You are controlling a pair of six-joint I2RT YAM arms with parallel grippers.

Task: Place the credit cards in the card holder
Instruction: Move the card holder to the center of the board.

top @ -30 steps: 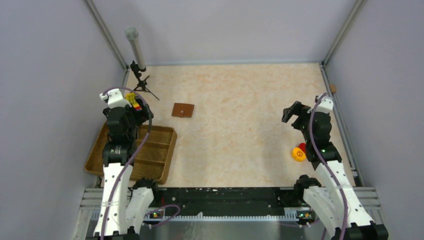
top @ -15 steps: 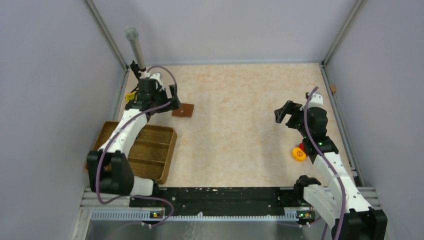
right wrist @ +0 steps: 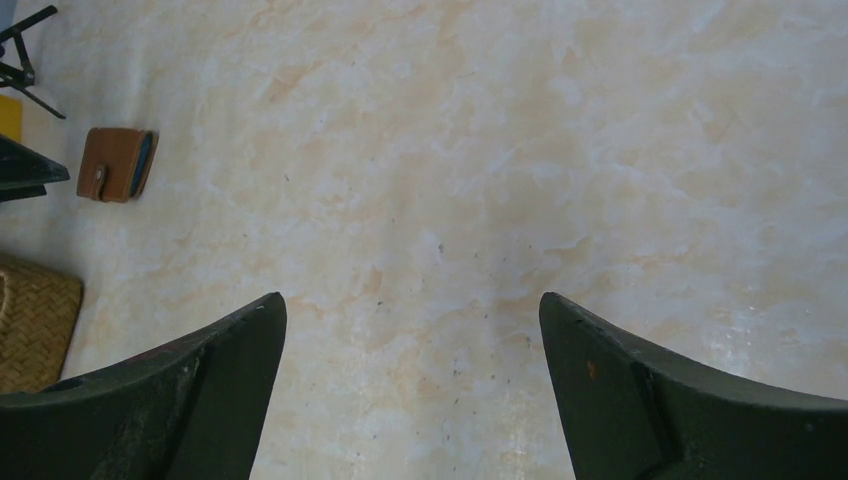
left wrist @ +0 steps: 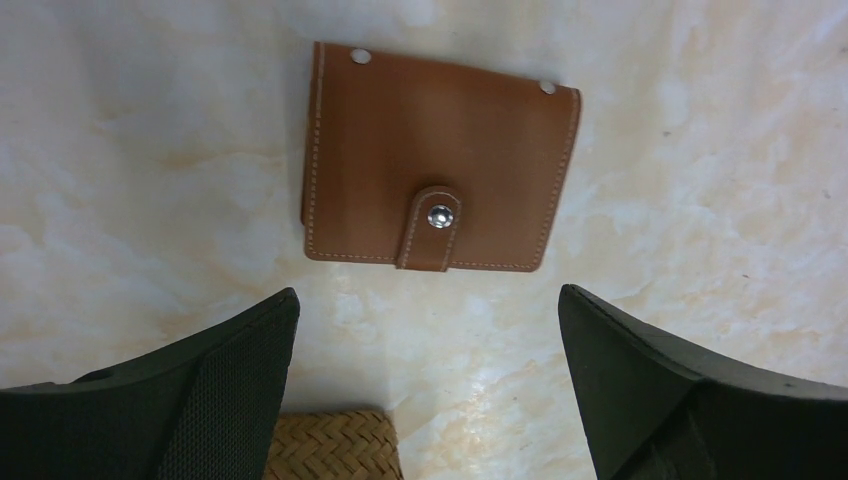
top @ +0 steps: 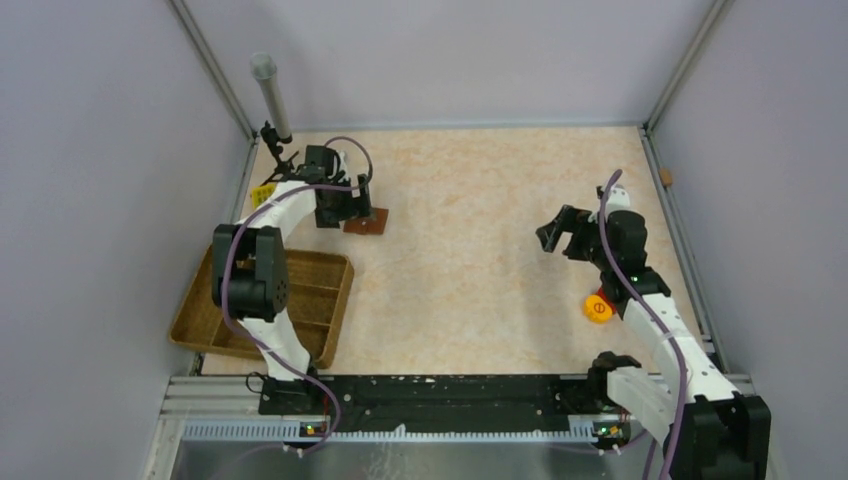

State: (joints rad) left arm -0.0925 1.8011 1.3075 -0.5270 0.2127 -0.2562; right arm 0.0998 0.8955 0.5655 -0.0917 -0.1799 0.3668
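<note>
Right now the left gripper (left wrist: pixel 425 300) is hanging over the table with its jaws spread as wide as they go and nothing between them. Its two dark fingers (left wrist: pixel 230 390) are framing the lower corners of the left wrist view. Just ahead of the fingertips the card holder (left wrist: pixel 440 150) is lying flat on the pale marbled table (left wrist: pixel 700 200), clear of both fingers. Its strap (left wrist: pixel 435 225) is wrapping over the edge nearest the gripper and closing on a metal snap. A corner of a woven tray (left wrist: pixel 330 445) is showing between the fingers.

From above, the left gripper (top: pixel 355 205) is sitting just beside the card holder (top: pixel 368 222) in the far left part of the table (top: pixel 480 200), and the arm's elbow is standing over the woven tray (top: pixel 345 290). A small yellow block (top: pixel 262 193) is lying near the arm's far side. A grey tube (top: pixel 270 95) is leaning up on a little tripod in the far left corner.

Well apart on the right, the right gripper (top: pixel 555 232) is hovering with its jaws also fully spread and gripping nothing. Between its fingertips, the right gripper (right wrist: pixel 410 300) is showing only bare tabletop. Far off in that view the card holder (right wrist: pixel 112 163) is showing a thin dark bluish strip along one edge; whether that is a card cannot be told. An orange round object (top: pixel 597 308) is lying beside the right arm.
</note>
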